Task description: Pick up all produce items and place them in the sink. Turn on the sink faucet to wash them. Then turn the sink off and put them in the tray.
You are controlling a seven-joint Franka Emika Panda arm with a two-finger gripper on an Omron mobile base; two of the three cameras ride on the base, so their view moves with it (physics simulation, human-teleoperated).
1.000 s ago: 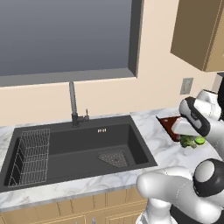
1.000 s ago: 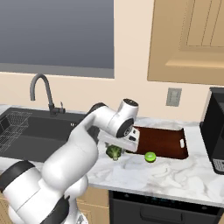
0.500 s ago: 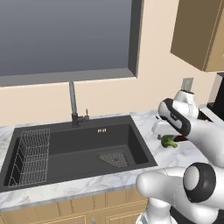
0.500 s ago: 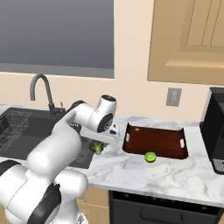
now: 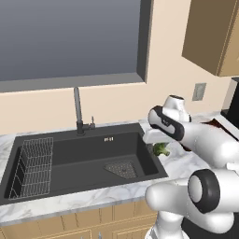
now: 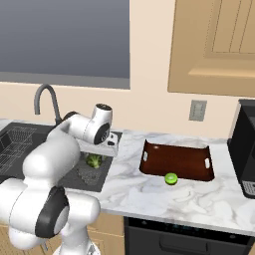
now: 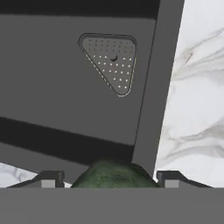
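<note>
Swung leftward from the tray (image 6: 178,162), gripper (image 7: 111,180) clamped on broccoli (image 5: 161,149) over sink (image 5: 84,161) rim, still carrying it in; lime (image 6: 171,178) awaits.

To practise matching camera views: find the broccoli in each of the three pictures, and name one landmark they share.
Left base view: broccoli right of centre, under the gripper, at the sink's right edge.
Right base view: left of centre, above the sink's corner.
Hand view: bottom centre, between the fingertips.
Shared landmark: the triangular drain.
</note>
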